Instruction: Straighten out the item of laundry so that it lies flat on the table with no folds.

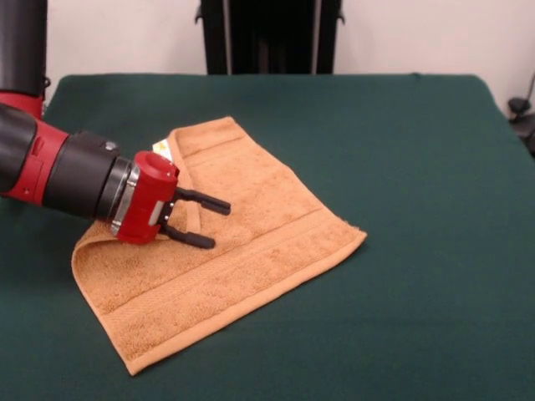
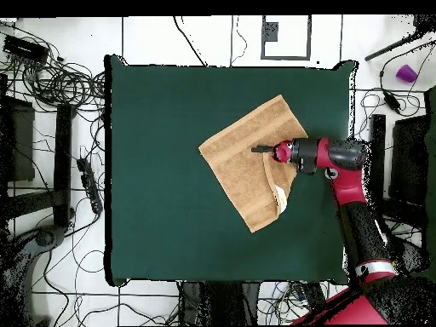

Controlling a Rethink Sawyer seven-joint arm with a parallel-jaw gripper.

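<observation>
The orange-tan towel (image 1: 259, 242) lies on the dark green table (image 1: 401, 134), left of its middle in the front view. Its left part is folded over onto itself, with a raised fold by the small white label (image 1: 161, 149). My gripper (image 1: 219, 224) points sideways just above the towel. Its two black fingers stand apart with nothing between them. In the overhead view the towel (image 2: 243, 157) lies right of the table's (image 2: 162, 170) middle. The folded flap (image 2: 279, 183) lies on its right side, and my gripper (image 2: 257, 149) is over the towel.
The arm (image 1: 58, 171) reaches in from the left in the front view, low over the table. The black pedestal (image 1: 267, 33) stands behind the far edge. Cables (image 2: 60, 85) and a purple object (image 2: 406, 73) lie on the floor around the table.
</observation>
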